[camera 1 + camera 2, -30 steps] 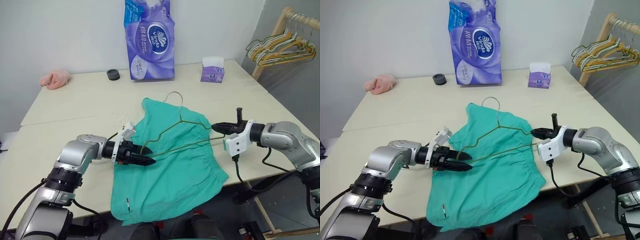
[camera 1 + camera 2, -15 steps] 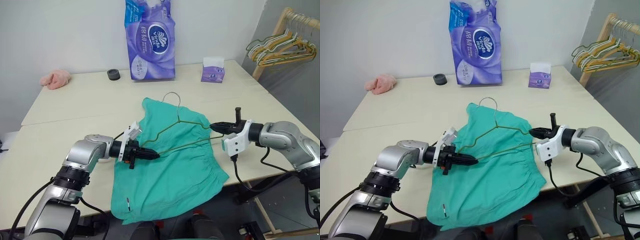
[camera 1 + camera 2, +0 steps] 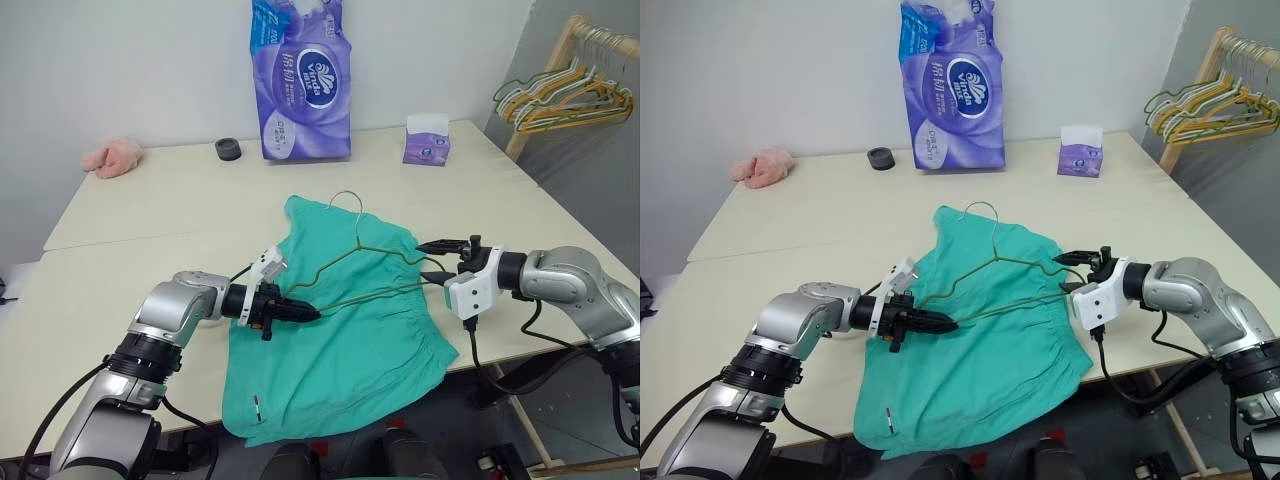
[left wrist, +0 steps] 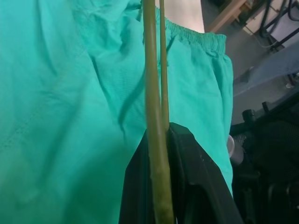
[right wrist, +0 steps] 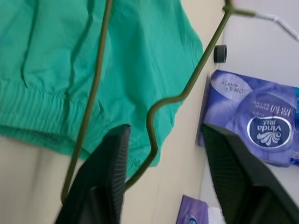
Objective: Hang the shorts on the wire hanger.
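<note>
- The left gripper (image 3: 300, 313) is pinching the wire hanger (image 3: 372, 262) at its near end — fingers pressed together on the wire, where a second ago they were spread.
- The hanger's long axis is running from that grip across to the right gripper (image 3: 437, 260), lying over the shorts (image 3: 340, 350) on the table (image 3: 150, 210).
- The right gripper, earlier clamped on the far end, is now spreading — the wire is sitting loose between its fingers.

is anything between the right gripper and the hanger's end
Nothing visible. The right gripper is open with the wire hanger's right corner between its fingers, above the shorts. The left gripper is shut on the hanger's other end.
</note>
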